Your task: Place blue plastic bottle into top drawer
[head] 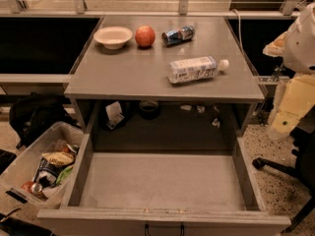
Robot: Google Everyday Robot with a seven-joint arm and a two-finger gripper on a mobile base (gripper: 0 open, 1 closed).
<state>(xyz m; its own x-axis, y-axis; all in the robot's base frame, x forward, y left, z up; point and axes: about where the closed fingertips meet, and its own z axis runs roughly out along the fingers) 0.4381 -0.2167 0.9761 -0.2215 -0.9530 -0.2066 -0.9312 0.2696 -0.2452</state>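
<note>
The blue plastic bottle (195,69) lies on its side on the grey cabinet top (123,77), white cap pointing right. The top drawer (162,181) is pulled out wide open below, its flat bottom bare but for a few small things at the shaded back, with a dark handle on its front edge. My arm hangs at the right edge of the view. Its pale yellowish gripper (284,122) hangs beside the cabinet, to the right of and below the bottle, apart from both bottle and drawer. It holds nothing that I can see.
On the back of the top stand a white bowl (113,36), a red apple (144,36) and a small blue soda can (178,35) on its side. A clear bin of trash (39,166) stands on the floor at the left. A chair base (280,168) is at the right.
</note>
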